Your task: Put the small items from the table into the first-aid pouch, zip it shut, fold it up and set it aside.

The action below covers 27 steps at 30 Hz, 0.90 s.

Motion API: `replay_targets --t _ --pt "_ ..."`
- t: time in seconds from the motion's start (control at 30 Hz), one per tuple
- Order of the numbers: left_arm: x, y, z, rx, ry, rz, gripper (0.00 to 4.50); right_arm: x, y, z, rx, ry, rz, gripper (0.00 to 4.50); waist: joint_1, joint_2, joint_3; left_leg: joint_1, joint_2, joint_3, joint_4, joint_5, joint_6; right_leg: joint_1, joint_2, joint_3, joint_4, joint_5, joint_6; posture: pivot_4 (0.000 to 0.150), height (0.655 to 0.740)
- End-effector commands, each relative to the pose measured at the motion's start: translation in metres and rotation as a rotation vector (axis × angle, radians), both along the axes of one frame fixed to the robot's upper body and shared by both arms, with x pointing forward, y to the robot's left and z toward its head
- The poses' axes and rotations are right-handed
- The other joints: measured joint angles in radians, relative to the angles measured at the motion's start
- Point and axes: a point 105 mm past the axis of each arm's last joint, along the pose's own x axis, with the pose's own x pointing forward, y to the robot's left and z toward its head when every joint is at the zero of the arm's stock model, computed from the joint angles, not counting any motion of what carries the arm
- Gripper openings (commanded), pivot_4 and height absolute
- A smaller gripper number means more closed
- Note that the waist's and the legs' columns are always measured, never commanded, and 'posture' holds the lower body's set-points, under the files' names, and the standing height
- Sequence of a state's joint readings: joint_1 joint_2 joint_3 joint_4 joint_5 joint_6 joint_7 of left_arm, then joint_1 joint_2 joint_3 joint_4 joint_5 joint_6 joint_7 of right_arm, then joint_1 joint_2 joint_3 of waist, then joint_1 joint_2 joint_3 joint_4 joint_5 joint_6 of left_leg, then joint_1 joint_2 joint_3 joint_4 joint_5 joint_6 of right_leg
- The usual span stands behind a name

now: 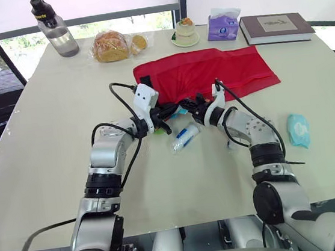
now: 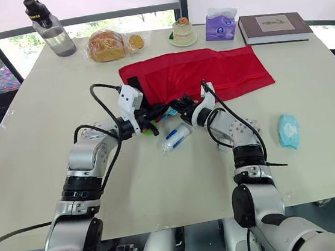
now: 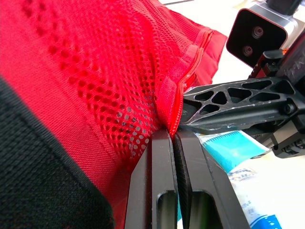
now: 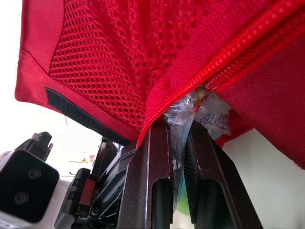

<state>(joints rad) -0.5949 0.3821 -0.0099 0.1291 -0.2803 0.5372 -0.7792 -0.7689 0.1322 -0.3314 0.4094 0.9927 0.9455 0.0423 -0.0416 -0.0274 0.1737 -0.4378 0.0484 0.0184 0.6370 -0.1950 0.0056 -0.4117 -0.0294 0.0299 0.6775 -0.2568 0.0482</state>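
Pale table (image 1: 52, 175) noted beneath a bright window, with a water bottle (image 1: 55, 29) and bagged bread (image 1: 110, 46) along the far edge at the left, and a tissue pack (image 1: 223, 27) and a book (image 1: 276, 27) further right.

The left gripper (image 3: 173, 136) is seen at the red pouch's near left corner. In the left wrist view its fingers are pressed together on the zip edge, with mesh panel to one side.

The pouch (image 1: 210, 72) is spread flat at mid-table, unfolded. It is red fabric with a mesh face, a black strip and a red zip, which stands parted at the near edge.

A blue-and-white packet (image 1: 185, 137) lies loose on the table just in front of the two grippers.

The right gripper (image 4: 177, 124) is recorded at the pouch mouth. In the right wrist view its fingers are clamped on a clear packet (image 4: 181, 114) tucked under the zip edge. From the head views this grasp is masked by the wrists.

A teal packet (image 1: 298, 130) lies well apart at the right. The pouch's further contents cannot be made out.
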Motion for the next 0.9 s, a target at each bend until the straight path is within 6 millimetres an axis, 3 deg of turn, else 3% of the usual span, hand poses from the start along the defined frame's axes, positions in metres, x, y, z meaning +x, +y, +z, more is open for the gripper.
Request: replay_targets --t 0.03,0.13,0.37,0.63,0.83,0.9 --pt "-0.004 -0.011 0.016 -0.024 -0.032 -0.053 0.06 -0.007 0.013 0.020 0.034 -0.035 0.030 0.00 0.000 0.000 0.000 0.000 0.000 0.000 0.000 0.000 0.000 0.000 0.000 0.000 0.000 0.000 0.000 0.150 0.7400" --pt "-0.010 -0.020 0.023 -0.013 -0.043 -0.106 0.06 -0.006 0.010 0.032 0.042 -0.033 0.001 0.00 0.000 0.000 0.000 0.000 0.000 0.000 0.000 0.000 0.000 0.000 0.000 0.000 0.000 0.000 0.000 0.150 0.7400" --pt "-0.020 -0.024 0.033 0.033 -0.029 -0.150 0.06 -0.018 0.007 0.036 0.012 -0.013 -0.002 0.00 -0.001 0.000 0.000 0.000 0.000 0.000 0.000 0.000 0.000 0.000 0.000 0.000 0.000 0.000 0.000 0.150 0.7400" --pt "-0.011 -0.021 0.017 0.142 0.029 -0.105 0.06 -0.019 0.015 0.019 -0.023 0.041 0.002 0.00 -0.001 0.000 0.000 0.000 0.000 0.000 0.000 0.000 0.000 0.000 0.000 0.000 -0.001 0.000 0.000 0.150 0.7400" --pt "0.001 -0.008 0.007 0.236 -0.022 -0.024 0.06 -0.007 0.020 0.012 -0.032 0.060 -0.013 0.00 -0.001 0.000 0.000 0.000 0.000 0.000 -0.001 0.000 0.000 0.000 0.000 0.001 -0.001 0.000 0.000 0.150 0.7400" --pt "0.001 -0.007 -0.003 0.338 -0.080 -0.035 0.06 -0.003 0.026 0.009 -0.035 0.062 -0.008 0.00 -0.002 0.000 0.000 0.000 0.000 0.000 -0.001 0.000 0.000 0.000 0.000 0.001 -0.001 0.000 0.000 0.150 0.7400"
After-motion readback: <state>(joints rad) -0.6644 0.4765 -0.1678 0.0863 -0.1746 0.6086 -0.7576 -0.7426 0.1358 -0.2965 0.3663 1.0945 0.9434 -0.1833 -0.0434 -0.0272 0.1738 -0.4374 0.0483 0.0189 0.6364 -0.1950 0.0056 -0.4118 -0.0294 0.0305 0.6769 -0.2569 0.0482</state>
